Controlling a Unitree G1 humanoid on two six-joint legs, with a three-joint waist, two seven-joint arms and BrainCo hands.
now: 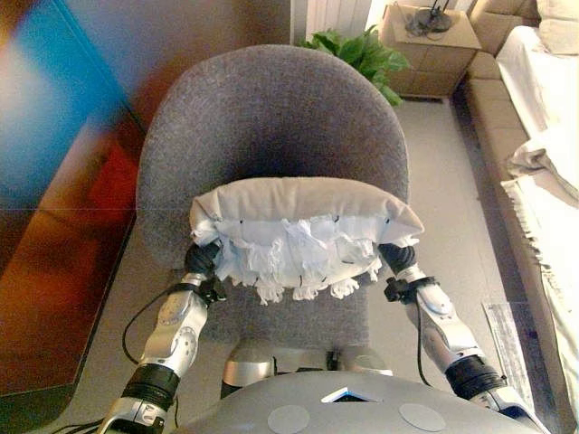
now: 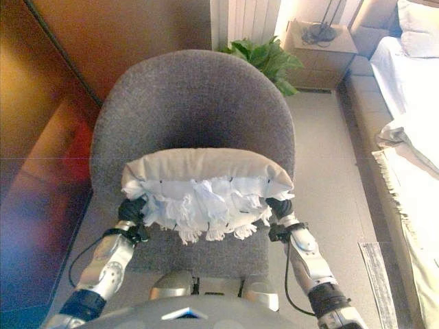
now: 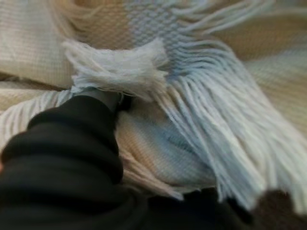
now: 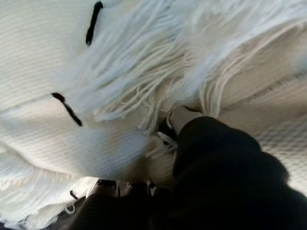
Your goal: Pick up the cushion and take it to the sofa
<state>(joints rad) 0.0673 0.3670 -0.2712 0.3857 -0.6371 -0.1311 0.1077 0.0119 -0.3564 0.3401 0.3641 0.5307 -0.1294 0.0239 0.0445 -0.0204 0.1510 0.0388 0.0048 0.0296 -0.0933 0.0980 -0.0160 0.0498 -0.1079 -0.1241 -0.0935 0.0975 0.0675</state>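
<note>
A cream cushion (image 1: 303, 212) with a white fringe is held up between my two hands over the seat of a grey armchair (image 1: 271, 108). My left hand (image 1: 201, 259) is against its left end and my right hand (image 1: 396, 257) against its right end, both tucked under the fringe. In the left wrist view the dark cover of my left hand (image 3: 72, 143) presses into the fringed cloth (image 3: 192, 72). The right wrist view shows my right hand (image 4: 220, 163) buried the same way in the cushion (image 4: 43, 72). The beige bed (image 1: 502, 136) with a white throw runs along the right.
The armchair stands right in front of me. A wooden wall panel (image 1: 54, 271) is close on the left. A green plant (image 1: 362, 50) and a small wooden side table (image 1: 434, 45) stand behind the chair. A strip of light floor (image 1: 443, 181) lies between chair and bed.
</note>
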